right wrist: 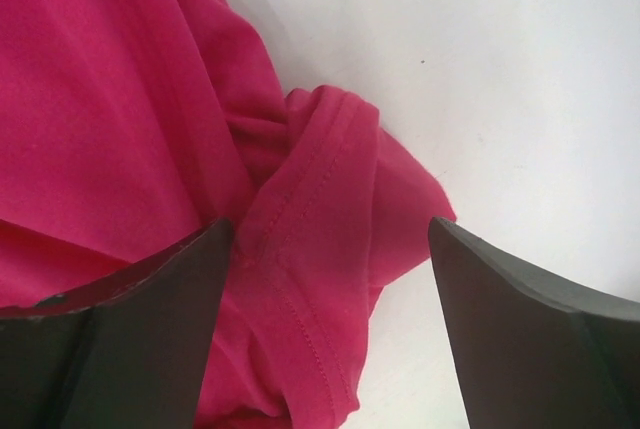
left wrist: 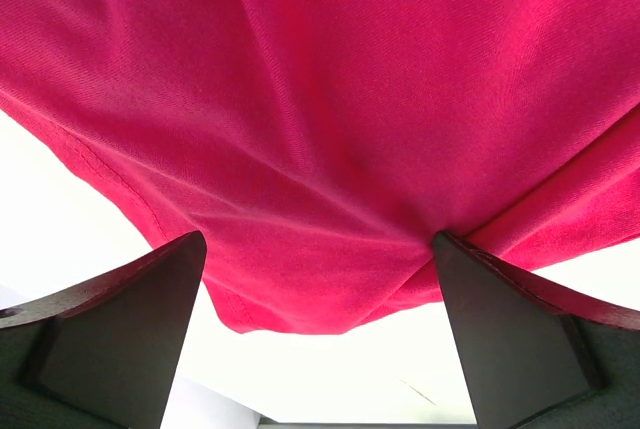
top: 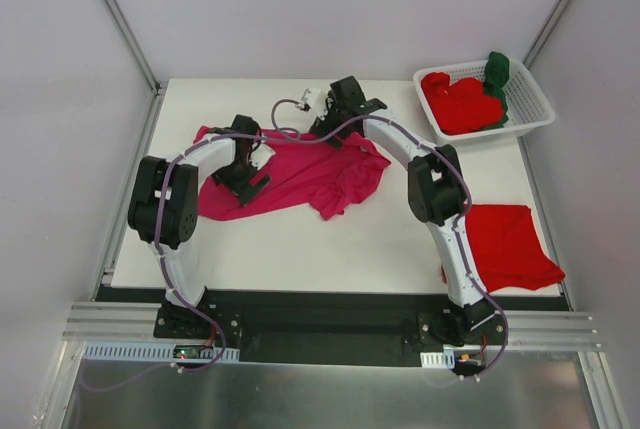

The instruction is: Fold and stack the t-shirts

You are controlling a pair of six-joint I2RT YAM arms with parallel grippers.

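A magenta-pink t-shirt (top: 310, 174) lies crumpled and spread on the white table. My left gripper (top: 248, 181) hovers over its left part, open; in the left wrist view the shirt's hem (left wrist: 300, 309) hangs between the spread fingers (left wrist: 150, 329) of the gripper (left wrist: 320, 259), and nothing is pinched. My right gripper (top: 332, 129) is over the shirt's far edge. It is open, and a bunched sleeve (right wrist: 330, 199) lies between the tips of this gripper (right wrist: 330, 239). A folded red t-shirt (top: 510, 244) rests at the table's right near edge.
A white slotted basket (top: 535, 109) at the far right corner holds bright red shirts (top: 460, 104) and a dark green one (top: 497, 74). Grey walls with metal posts enclose the table. Bare white table (top: 300, 249) lies in front of the magenta shirt.
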